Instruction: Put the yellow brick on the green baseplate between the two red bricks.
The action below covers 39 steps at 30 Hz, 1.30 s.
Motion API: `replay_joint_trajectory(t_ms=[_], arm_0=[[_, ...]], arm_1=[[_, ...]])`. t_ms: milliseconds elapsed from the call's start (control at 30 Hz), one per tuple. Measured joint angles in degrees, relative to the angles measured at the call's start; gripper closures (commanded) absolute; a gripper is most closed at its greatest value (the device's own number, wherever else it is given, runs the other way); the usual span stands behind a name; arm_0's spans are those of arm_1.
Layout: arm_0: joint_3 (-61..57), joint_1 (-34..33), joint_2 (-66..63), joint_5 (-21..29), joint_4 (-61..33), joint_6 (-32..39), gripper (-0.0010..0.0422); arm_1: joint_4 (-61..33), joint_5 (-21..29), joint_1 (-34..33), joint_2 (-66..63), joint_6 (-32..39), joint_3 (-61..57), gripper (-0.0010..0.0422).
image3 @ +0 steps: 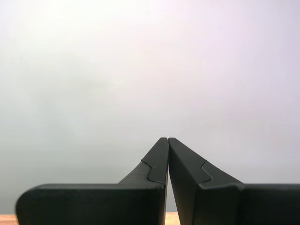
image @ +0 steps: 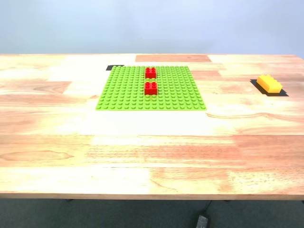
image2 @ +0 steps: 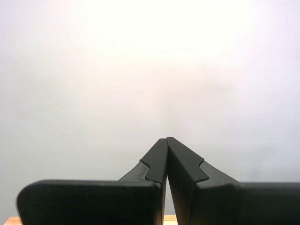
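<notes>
Gleaming studded yellow brick (image: pixel 269 83) apart from lime baseplate (image: pixel 123 90).

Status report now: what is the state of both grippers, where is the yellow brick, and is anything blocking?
My first gripper shut, empty. My second gripper shut, empty. Yellow brick on the table, off the green baseplate. Gap between the two red bricks unobstructed.

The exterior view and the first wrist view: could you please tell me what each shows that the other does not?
Only the exterior view shows the green baseplate, the two red bricks standing on it, and the yellow brick lying off the plate toward that view's right. Only the first wrist view shows my first gripper, its fingertips touching, against a blank wall. Both show the wooden table, only a sliver in the wrist view.
</notes>
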Motion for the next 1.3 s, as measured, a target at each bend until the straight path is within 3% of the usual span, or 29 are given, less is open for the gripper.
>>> replay_joint_trajectory(t_ms=[500,567,767,933,1133,1300], arm_0=[[-0.6,0.0,-1.0,0.6,-1.4,0.0,0.0413],[-0.2,0.0,-2.3,3.9,-5.4,0.7,0.0413],[5.8,0.0,-6.5,16.1,-22.6,6.1,0.0413],[16.5,-0.1,-9.3,24.0,-47.5,11.0,0.0412],[28.8,-0.1,-10.2,25.0,-76.0,19.4,0.0412],[35.0,-0.1,-11.0,27.6,-90.5,21.3,0.0412]], arm_1=[[-0.2,0.0,0.0,0.0,-0.8,0.7,0.0412],[-1.1,0.0,0.0,-0.3,-1.3,0.7,0.0412],[-4.9,0.0,0.0,-1.7,-1.7,0.8,0.0412],[-13.9,0.1,0.0,-2.8,-1.7,2.6,0.0412],[-30.5,0.3,-0.1,-0.9,-1.8,11.2,0.0412],[-46.9,0.3,-0.1,2.3,-1.8,22.1,0.0412]])
